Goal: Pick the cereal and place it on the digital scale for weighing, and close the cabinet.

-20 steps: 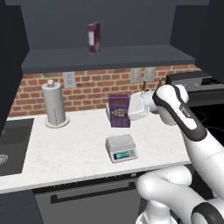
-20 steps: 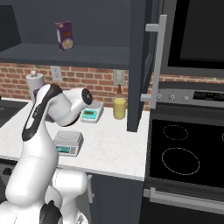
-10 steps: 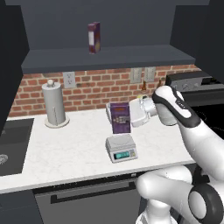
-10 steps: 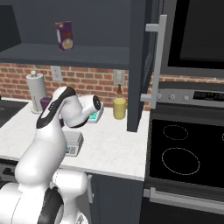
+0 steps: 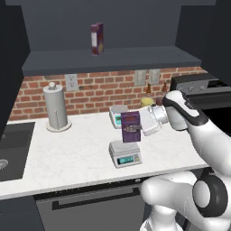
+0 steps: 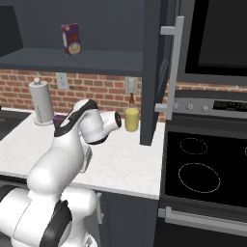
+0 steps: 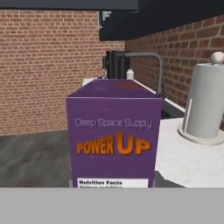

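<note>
Cereal box (image 5: 131, 127), gripped between the closed jaws of the gripper (image 5: 140, 124), hangs just above the digital scale (image 5: 125, 153); I'd lower it straight, centred on the platform, before letting go.

1. Bare white marble counter (image 5: 76, 158) lies wide between the white paper-towel roll on its stand (image 5: 56, 108) and the low light-grey digital scale (image 5: 125, 153).
2. The upright dark purple cereal box (image 5: 130, 127) hangs just above that scale's platform, blocking approach from above.
3. A smaller white scale with a teal front (image 5: 118, 114) stands close behind.
4. The open dark charcoal cabinet door (image 6: 157, 72) juts out over the counter's right end, beside a yellow jar (image 6: 131, 119).
</note>
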Controlling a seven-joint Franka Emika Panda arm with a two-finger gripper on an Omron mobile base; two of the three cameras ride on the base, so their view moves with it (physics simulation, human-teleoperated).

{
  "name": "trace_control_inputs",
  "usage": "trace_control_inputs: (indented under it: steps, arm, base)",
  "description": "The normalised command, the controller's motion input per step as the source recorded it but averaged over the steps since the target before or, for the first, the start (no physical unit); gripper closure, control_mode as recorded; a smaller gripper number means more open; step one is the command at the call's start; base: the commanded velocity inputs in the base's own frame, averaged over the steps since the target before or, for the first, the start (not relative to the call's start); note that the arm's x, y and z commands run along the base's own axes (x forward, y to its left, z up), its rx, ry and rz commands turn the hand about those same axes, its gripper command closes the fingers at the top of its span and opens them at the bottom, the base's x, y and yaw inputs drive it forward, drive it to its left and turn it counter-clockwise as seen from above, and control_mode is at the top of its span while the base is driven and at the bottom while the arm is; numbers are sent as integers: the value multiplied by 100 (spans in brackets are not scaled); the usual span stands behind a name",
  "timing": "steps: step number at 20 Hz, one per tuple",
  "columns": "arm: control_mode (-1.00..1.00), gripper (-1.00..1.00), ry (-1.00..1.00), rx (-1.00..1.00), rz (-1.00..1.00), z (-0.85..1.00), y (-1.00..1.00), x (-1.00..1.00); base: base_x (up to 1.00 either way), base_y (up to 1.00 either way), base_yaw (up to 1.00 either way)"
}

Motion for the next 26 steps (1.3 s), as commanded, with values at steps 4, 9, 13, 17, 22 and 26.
trace_control_inputs:
  steps: [4,9,13,17,22,26]
  arm:
    - [-100,100,0,0,0,-17,0,11]
    - [-100,100,-1,0,1,-15,0,6]
    - [-100,100,0,0,0,-16,0,0]
    - [-100,100,0,0,0,-19,0,6]
    - [-100,100,0,0,0,-19,0,3]
    - [-100,100,-1,0,1,-19,0,0]
  base:
    - [0,0,0]
    - [0,0,0]
    - [0,0,0]
    - [0,0,0]
    - [0,0,0]
    - [0,0,0]
